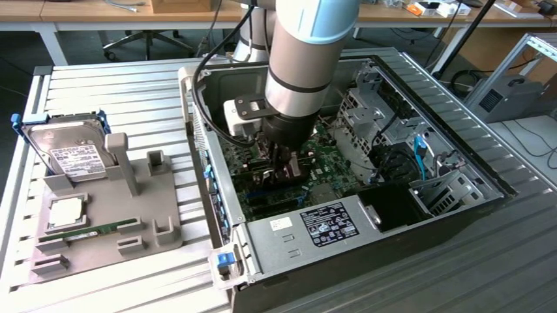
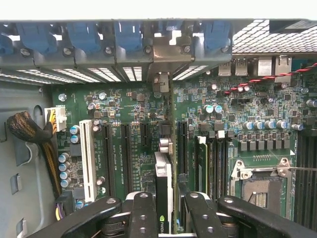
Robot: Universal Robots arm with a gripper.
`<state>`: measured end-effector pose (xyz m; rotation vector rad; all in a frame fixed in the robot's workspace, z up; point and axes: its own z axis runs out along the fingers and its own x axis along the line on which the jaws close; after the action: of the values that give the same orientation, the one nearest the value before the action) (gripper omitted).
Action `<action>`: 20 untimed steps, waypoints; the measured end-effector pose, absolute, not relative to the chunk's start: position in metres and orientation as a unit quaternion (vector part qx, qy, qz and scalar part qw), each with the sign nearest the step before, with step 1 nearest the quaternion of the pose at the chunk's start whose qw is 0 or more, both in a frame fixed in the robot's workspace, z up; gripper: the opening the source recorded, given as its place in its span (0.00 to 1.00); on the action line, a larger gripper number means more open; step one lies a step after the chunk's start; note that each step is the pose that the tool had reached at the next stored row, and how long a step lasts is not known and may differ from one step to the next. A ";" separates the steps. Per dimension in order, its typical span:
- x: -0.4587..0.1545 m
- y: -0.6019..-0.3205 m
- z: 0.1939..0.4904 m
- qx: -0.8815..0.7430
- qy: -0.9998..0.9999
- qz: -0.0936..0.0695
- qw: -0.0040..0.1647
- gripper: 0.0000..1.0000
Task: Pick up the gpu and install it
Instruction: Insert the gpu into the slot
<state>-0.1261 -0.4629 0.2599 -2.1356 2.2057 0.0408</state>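
Arm reached down into the open computer case (image 1: pixel 348 195) lying on the slatted bench (image 1: pixel 113 85). Gripper (image 2: pixel 166 218) pinched the gpu (image 2: pixel 163 188) edge-on between its fingers (image 2: pixel 143 213), card held upright over the green motherboard (image 2: pixel 237 114), its silvery bracket end pointing toward the rear slot covers with blue clips (image 2: pixel 129 37). Card sat in line with the slots, just beside a long black expansion slot (image 2: pixel 182 144); couldn't tell if it was seated. White slot (image 2: pixel 87 153) and a braided cable bundle (image 2: pixel 29 131) lay off to one side, empty CPU socket (image 2: pixel 260 186) to the other. In the exterior view, gripper (image 1: pixel 283 163) was deep in the case over the board. On the exterior view's left, a grey fixture tray (image 1: pixel 113 215) held a hard drive (image 1: pixel 74 153), a CPU chip (image 1: pixel 65 212) and a green memory stick (image 1: pixel 91 229).
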 end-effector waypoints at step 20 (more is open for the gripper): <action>-0.129 -0.463 0.257 -0.695 0.718 0.013 0.037 0.27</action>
<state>-0.1286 -0.4629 0.2570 -2.1331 2.2028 0.0410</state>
